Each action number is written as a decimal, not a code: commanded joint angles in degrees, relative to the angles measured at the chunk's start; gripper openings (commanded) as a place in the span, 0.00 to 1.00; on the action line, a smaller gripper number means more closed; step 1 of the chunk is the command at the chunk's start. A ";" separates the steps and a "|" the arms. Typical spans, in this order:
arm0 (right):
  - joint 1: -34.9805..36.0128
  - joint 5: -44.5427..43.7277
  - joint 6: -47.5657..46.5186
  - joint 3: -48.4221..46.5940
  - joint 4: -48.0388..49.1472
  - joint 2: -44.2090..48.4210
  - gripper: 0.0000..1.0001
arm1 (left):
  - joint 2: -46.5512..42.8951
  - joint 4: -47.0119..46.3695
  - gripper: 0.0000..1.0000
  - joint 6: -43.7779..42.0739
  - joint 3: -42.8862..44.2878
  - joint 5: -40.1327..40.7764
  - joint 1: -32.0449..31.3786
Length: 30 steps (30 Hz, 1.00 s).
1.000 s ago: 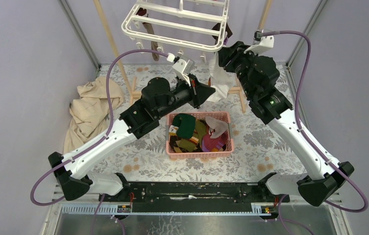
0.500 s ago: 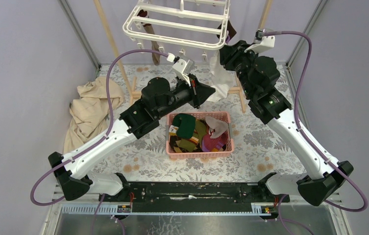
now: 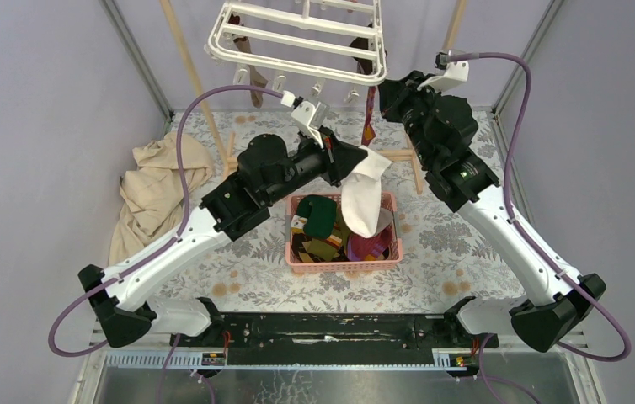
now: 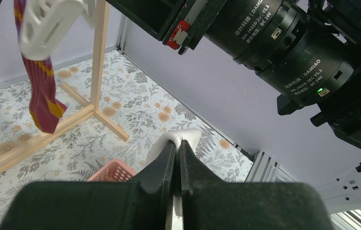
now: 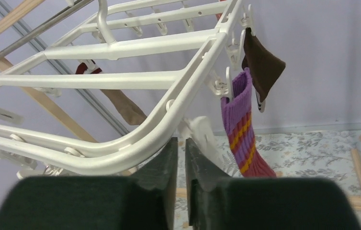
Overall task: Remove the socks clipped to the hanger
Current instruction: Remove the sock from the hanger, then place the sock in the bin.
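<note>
The white hanger (image 3: 297, 38) hangs at the top centre, its bars also filling the right wrist view (image 5: 121, 48). My left gripper (image 3: 365, 160) is shut on a white sock (image 3: 363, 198) that dangles free over the pink basket (image 3: 344, 263); the sock's edge pokes out past the tips (image 4: 188, 134). My right gripper (image 3: 386, 87) is shut with nothing between its jaws, just under the hanger's right corner, and a white clip (image 5: 202, 136) sits beside it. A purple striped sock (image 5: 243, 139), a dark brown sock (image 5: 261, 64) and a tan sock (image 5: 121, 105) stay clipped on.
The basket holds several coloured socks (image 3: 322, 227). A beige cloth (image 3: 158, 181) lies at the left. The wooden pole frame (image 3: 188, 63) stands behind, with its foot (image 3: 402, 154) near the right arm. Light purple walls close both sides.
The white sock came off the hanger and now hangs from my left gripper over the basket. My right gripper closed. The hanger swung slightly left.
</note>
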State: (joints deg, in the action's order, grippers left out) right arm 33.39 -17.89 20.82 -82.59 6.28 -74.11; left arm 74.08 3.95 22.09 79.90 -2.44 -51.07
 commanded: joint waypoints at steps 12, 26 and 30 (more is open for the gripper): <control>0.52 1.37 2.00 5.68 0.82 7.01 0.52 | -5.32 -0.76 0.04 0.11 -8.58 2.26 -0.40; -3.16 0.17 5.85 15.65 -8.23 15.67 0.68 | -5.04 -3.82 0.04 3.85 -18.64 1.85 -0.51; -6.28 4.47 7.50 16.37 -10.58 14.54 0.69 | -3.75 -7.46 0.05 4.19 -22.29 1.85 -0.70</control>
State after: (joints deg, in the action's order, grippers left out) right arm 29.50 -16.71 25.91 -66.83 -1.83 -58.83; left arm 69.63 3.03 25.21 60.10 -1.21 -51.16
